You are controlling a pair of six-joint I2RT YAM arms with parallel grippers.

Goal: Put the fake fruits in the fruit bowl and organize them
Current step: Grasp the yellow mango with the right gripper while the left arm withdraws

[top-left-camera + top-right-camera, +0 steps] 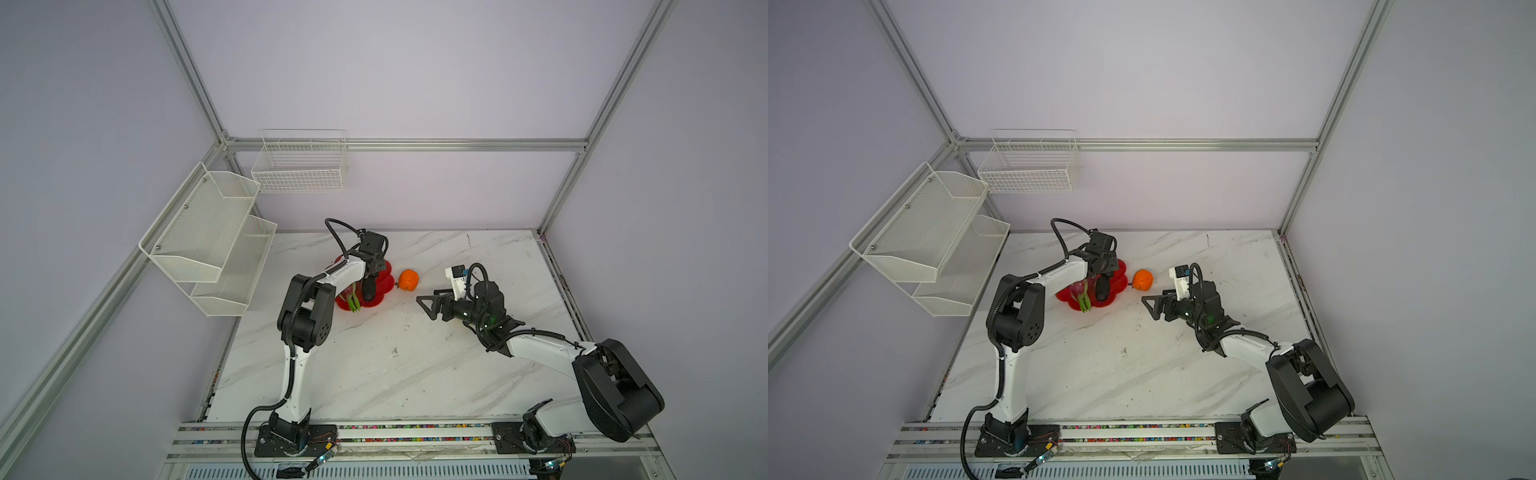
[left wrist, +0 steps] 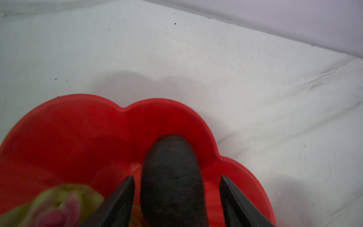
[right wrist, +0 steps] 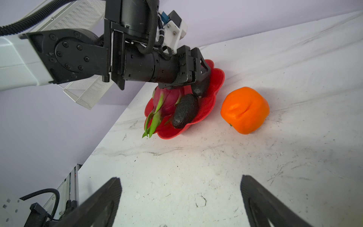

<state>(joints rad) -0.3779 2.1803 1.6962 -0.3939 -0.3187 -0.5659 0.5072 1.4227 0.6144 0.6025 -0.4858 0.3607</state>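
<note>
Three lilac walls point(image 1: 415, 83) in aluminium framing close in the scuffed white marble-pattern table point(image 1: 374, 374). Only the right wrist view shows both dark bumpy plastic ovals point(image 3: 185, 111) in the glossy red scalloped bowl point(image 3: 216, 82): one against the magenta dragon fruit with green tips point(image 3: 167, 100), the other point(image 3: 200, 88) partly behind the left arm's black wrist point(image 3: 157, 66). The left wrist view shows this second oval between the fingers point(image 2: 121, 200) of the left gripper point(image 2: 176, 176), which stand apart with a gap on each side. The round orange fruit point(image 3: 244, 110) lies on the table just beside the bowl. The right gripper point(image 3: 179, 177), near the bowl, has its fingers wide apart and empty.
</note>
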